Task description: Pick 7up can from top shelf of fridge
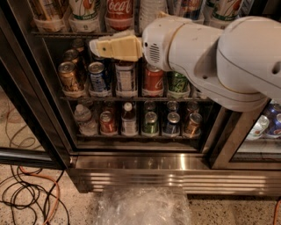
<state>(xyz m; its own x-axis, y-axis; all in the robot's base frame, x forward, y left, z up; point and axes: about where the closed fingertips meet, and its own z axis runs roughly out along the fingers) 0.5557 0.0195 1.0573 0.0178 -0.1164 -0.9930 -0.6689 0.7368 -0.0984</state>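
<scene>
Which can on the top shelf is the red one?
The Coca-Cola can: all red, beside the white 7up can. The pincer hovers in front, just below them.

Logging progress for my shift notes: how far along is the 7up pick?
Done: the gripper is at the fridge. In hand: it hovers just below the top shelf, near the 7up can. Left: rising, grasping and pulling out the can, which stands on that shelf.

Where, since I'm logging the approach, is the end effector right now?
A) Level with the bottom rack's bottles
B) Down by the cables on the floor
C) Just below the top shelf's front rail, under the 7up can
C: the end effector sits just beneath the front rail of the top shelf, below the 7up can and apart from it.
</scene>
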